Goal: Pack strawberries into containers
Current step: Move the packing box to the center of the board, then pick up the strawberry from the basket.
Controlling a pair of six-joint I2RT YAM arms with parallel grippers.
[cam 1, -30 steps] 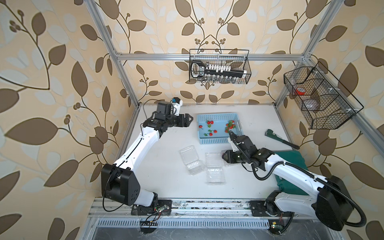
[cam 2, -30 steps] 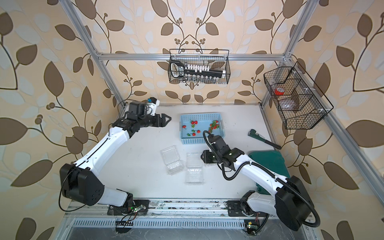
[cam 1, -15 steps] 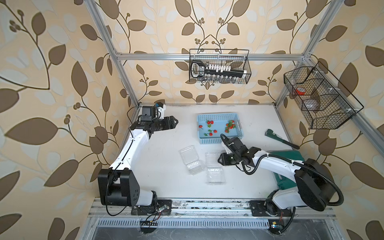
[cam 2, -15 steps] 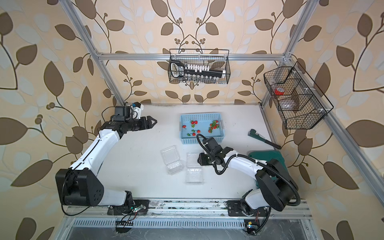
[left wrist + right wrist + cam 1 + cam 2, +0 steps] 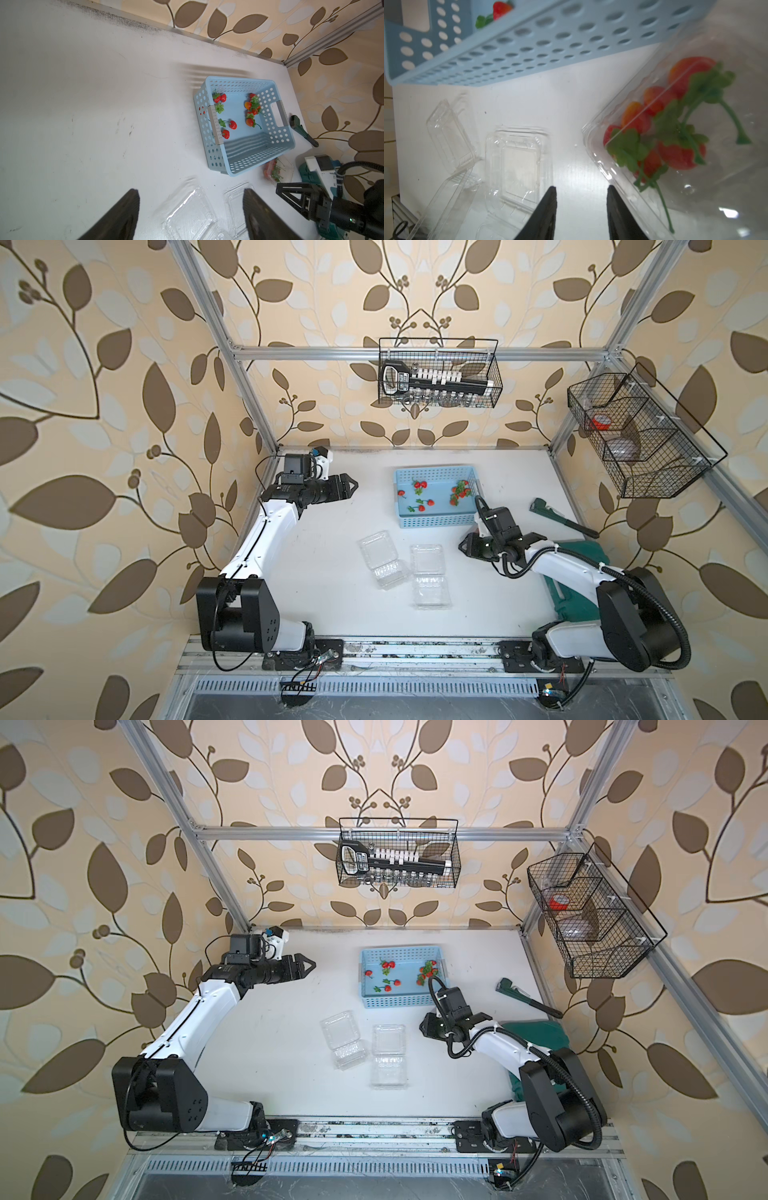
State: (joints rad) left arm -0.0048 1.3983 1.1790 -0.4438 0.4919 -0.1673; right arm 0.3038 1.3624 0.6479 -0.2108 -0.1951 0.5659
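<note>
At the back of the table point(image 5: 324, 539), a blue basket point(image 5: 436, 521) holds the loose strawberries point(image 5: 419, 486). Nearer the front lie two open, empty clear boxes point(image 5: 384, 560). A third box point(image 5: 654, 128), holding several berries, sits just beside the basket's front corner by the right gripper point(image 5: 581, 188), whose fingers stand apart on nothing. Well to the left of the basket, the left gripper point(image 5: 352, 486) hovers with its fingers likewise apart and empty. The berries are judged light, small and rounded, apt to roll or slip, so a gentle pinch across the red body or at the leafy top suits best. The boxes look thin and flexible and are likely to slide, so they are best taken by a rim.
</note>
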